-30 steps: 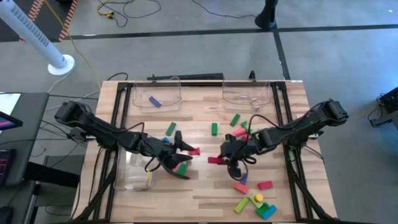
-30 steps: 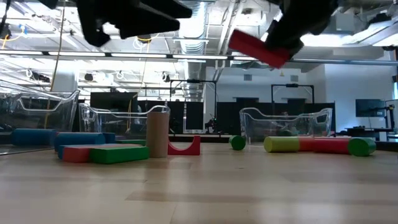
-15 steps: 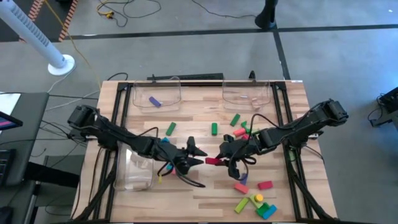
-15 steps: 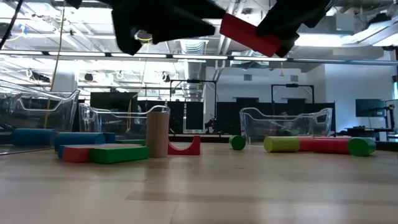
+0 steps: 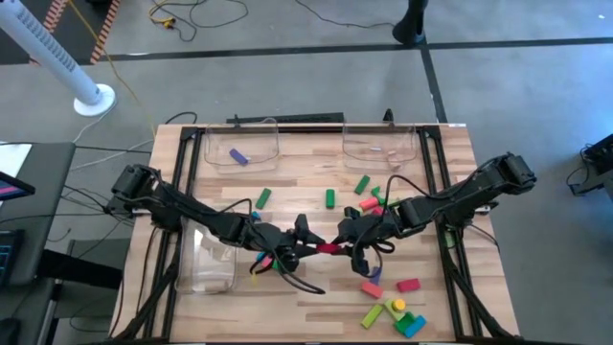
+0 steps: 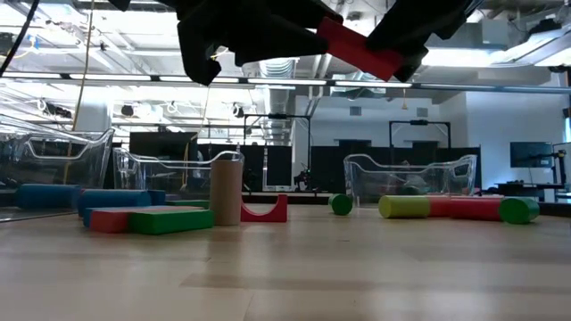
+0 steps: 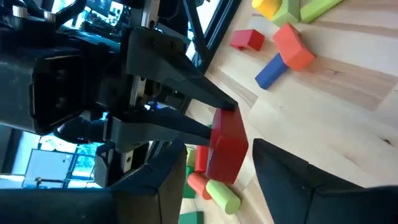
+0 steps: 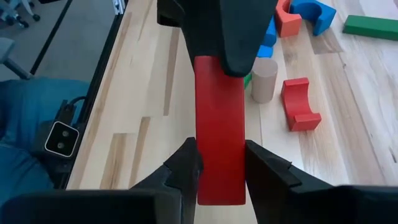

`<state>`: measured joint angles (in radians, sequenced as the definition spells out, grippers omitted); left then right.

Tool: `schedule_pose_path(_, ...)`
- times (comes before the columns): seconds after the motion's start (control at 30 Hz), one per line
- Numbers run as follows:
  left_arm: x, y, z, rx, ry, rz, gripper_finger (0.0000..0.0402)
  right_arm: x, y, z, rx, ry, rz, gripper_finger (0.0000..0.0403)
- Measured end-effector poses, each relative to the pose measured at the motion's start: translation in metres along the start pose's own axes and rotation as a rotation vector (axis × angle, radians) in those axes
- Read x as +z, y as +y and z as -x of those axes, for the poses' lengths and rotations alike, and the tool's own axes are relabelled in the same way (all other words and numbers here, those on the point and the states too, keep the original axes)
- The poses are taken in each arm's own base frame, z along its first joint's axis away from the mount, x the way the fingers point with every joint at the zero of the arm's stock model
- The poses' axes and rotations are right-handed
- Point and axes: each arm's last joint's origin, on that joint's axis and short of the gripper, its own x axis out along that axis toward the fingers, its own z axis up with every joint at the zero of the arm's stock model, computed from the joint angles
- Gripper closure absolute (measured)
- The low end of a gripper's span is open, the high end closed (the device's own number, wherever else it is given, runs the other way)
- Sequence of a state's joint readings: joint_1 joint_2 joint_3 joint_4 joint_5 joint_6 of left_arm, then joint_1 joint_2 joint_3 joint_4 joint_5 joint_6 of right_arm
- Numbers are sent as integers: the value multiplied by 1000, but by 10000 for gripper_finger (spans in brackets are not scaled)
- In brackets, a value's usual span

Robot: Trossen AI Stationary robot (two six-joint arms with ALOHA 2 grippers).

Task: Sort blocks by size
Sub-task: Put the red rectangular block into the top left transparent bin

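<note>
The right pincer (image 5: 342, 240) hangs above the middle of the bench (image 5: 316, 287), clamped on one end of a red bar (image 5: 330, 248) held in the air. In the right wrist view its fingers (image 8: 186, 168) press both long sides of the bar. The left pincer (image 5: 308, 240) has reached the bar's other end from the opposite side; its fingers (image 7: 283, 168) stand apart on either side of that end, and whether they touch it cannot be told. The other blocks lie scattered on the bench: a green bar (image 5: 262, 198) and a green block (image 5: 329, 198) beyond the pincers, a cluster (image 5: 393, 314) near the front right corner, and a purple block (image 5: 238, 156) inside the far left bin (image 5: 213, 144)
</note>
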<state>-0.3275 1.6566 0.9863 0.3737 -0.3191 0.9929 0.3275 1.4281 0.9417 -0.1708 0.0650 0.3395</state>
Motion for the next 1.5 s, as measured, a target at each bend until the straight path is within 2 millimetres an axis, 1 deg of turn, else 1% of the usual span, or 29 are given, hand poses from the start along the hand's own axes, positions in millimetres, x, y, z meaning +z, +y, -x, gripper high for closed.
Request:
schedule_pose_path(0.13,0,0,0,-5,-7,-17,249,0,0,0,0,-1,2,266)
schedule_pose_path(0.23,1,0,0,-13,-19,-17,257,1,0,0,2,-8,1,266)
schedule_pose_path(0.4,1,0,0,-13,-19,-17,260,4,1,0,15,-45,1,266)
schedule_pose_path(0.77,1,0,0,-11,-20,-16,263,5,2,0,16,-49,3,266)
schedule_pose_path(0.87,1,0,0,-10,-20,-16,276,5,2,0,16,-49,3,266)
schedule_pose_path(1.13,1,0,0,-9,-21,-39,326,5,2,0,18,-53,-5,266)
schedule_pose_path(1.23,1,0,0,-10,-20,-42,333,6,2,0,21,-59,-8,266)
schedule_pose_path(1.5,1,0,0,-11,-16,-37,336,6,2,0,23,-60,-3,261)
